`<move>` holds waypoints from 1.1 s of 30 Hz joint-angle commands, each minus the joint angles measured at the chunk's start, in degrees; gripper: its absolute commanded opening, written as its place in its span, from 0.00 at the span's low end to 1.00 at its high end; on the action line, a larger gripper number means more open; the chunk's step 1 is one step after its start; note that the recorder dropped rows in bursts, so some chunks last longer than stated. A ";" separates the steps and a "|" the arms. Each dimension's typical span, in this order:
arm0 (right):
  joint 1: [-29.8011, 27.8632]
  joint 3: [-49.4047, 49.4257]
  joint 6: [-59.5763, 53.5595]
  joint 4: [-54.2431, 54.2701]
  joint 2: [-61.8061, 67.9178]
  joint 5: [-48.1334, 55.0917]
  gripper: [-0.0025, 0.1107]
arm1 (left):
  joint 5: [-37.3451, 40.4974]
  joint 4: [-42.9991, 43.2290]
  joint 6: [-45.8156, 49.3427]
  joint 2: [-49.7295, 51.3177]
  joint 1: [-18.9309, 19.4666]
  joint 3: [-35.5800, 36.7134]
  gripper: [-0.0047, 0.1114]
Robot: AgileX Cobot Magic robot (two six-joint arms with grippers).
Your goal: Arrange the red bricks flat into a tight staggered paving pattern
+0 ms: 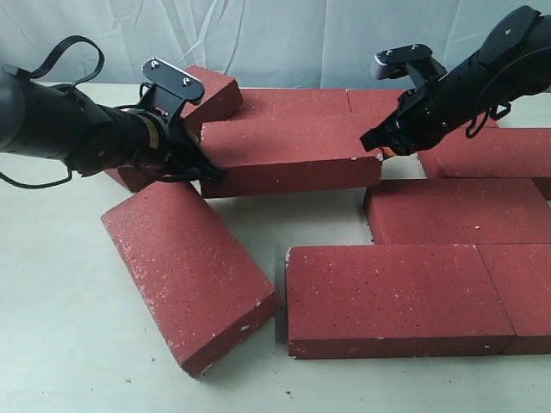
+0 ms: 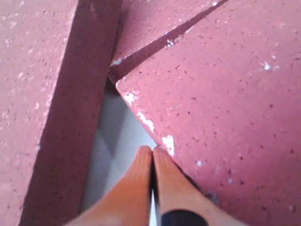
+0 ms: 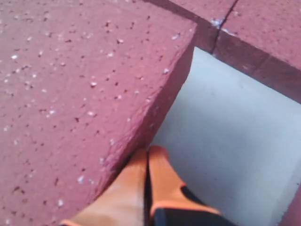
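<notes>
**Status.** The central brick is held up off the table between the two hands, slightly askew to the back row. The left hand is closed on nothing, with its orange fingers pressed together and set against the brick's edge near its left corner. The right hand is likewise closed and empty, and its fingers touch the brick's right end face. A skewed brick lies at the front left, well out of line. The front row and the right-hand brick sit flat.

**Step in hand (judged).** This is a two-handed carry, pinching the central brick between the closed hands and bringing it over its place.

**Procedure.**
1. Work with both hands closed, since joined fingers make a stiff pusher.
2. Apply contact low on the end face. A high push may tip the brick or let the fingertips ride over the top.
3. Press with both hands from opposite ends — that pinch is what holds the brick up.
4. Move slowly, as the pinched brick could slip.
5. Stop when the long edge meets the back row with its end joint offset from the joints there.

**Caution.** A corner contact rotates the brick, so press near mid-face.
</notes>
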 commanded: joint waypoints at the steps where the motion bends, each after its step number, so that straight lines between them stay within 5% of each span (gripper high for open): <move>1: 2.67 0.05 -1.08 1.62 -0.10 -1.01 0.02 | 4.11 0.52 0.04 -0.53 0.33 -0.37 0.04; 14: 7.47 0.05 -1.08 -4.35 -0.10 -6.02 0.02 | 8.86 1.27 0.04 -4.42 0.33 -0.37 0.04; 22: 7.47 0.07 8.92 -17.19 -0.10 -8.93 0.02 | -0.32 1.27 0.04 -0.64 0.21 -0.37 0.04; 33: 7.47 0.07 13.12 -25.39 3.38 -12.22 0.02 | 1.99 1.38 0.04 -0.47 2.07 -0.37 0.07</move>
